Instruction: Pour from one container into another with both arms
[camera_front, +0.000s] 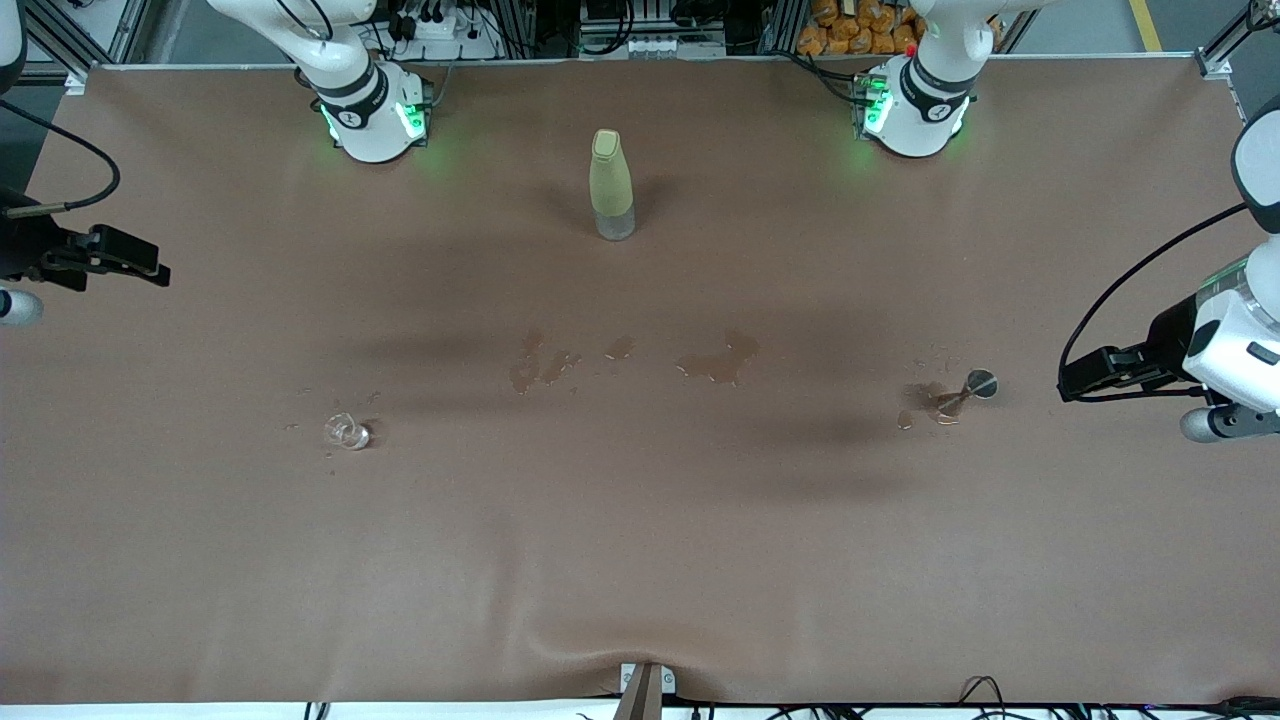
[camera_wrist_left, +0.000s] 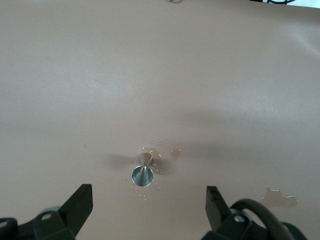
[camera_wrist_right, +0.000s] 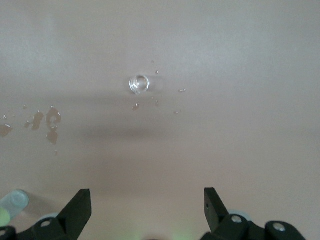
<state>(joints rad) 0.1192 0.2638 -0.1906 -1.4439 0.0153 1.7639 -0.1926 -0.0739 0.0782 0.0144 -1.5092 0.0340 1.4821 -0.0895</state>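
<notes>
1. The clear glass cup (camera_front: 347, 432) stands upright on the brown bench (camera_front: 640, 560), toward the right arm's end and nearer the front camera than the bottle. It looks empty in the right wrist view (camera_wrist_right: 139, 83), though a thin film of liquid could not be ruled out. Small droplets dot the bench around it.
2. The stemmed cup (camera_front: 968, 388), with a shiny grey bowl on a thin stem, sits toward the left arm's end of the bench, well apart from the glass cup. The left wrist view shows its bowl (camera_wrist_left: 142, 175) from above; what it holds cannot be told. A wet patch (camera_front: 925, 398) lies just beside its foot.
3. A tall yellow-green bottle (camera_front: 610, 185) stands upright at the middle of the bench, close to the arms' bases, its lid on. Its lower part is clear; the contents cannot be judged.
4. Spilled puddles (camera_front: 720, 362) mark the bench between the bottle and the front camera, roughly midway between the two cups.
5. The left end effector (camera_front: 1085, 375) hangs over the bench edge at the left arm's end, near the stemmed cup but apart from it. Its fingers (camera_wrist_left: 80, 205) stand spread wide, holding and touching nothing.
6. The right end effector (camera_front: 130, 258) hangs over the bench edge at the right arm's end, well apart from the glass cup. Its fingers (camera_wrist_right: 80, 207) are likewise spread wide and grip nothing.
</notes>
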